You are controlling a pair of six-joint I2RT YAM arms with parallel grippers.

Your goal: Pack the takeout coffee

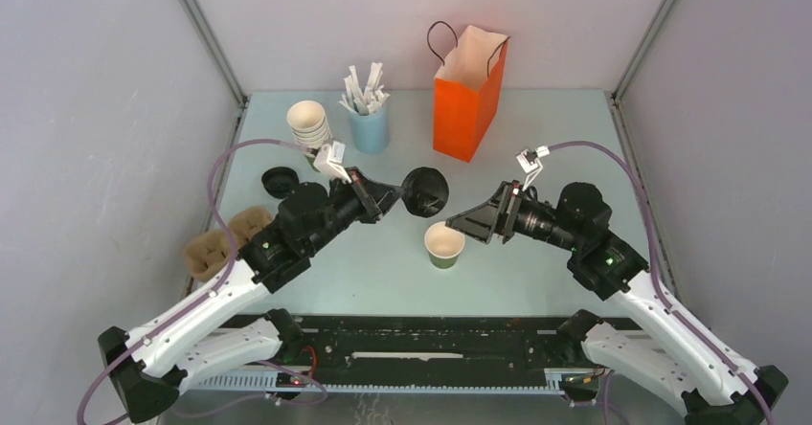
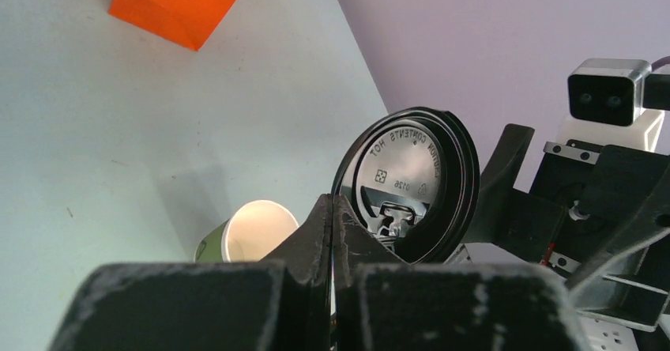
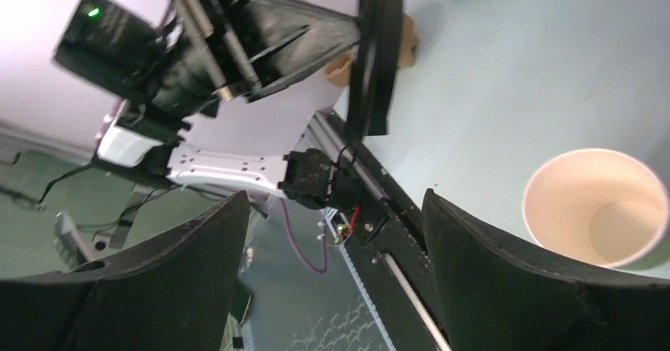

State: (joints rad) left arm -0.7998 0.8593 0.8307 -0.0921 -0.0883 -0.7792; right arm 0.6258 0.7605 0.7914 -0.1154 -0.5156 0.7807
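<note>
Green cup (image 1: 444, 244) stands lidless on table (image 1: 383, 274), between both grippers. Left gripper (image 1: 391, 196) pinches black lid (image 1: 424, 192) by rim, lid on edge, aloft just beyond cup. Right gripper (image 1: 462, 224) fingers spread wide, just beside cup, no grip. Risk — lid lands tilted, catches rim, tips light unbraced cup. Left wrist view shows pinch point, also visible from top — right wrist view shows cup interior bare.

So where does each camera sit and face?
Top external: above and behind, looking down at the table; left arm and right arm show.
Left wrist: along the shut left gripper pinching the black lid, toward green cup and orange bag.
Right wrist: through the open right gripper, toward the left arm.
All share lid and cup.
</note>
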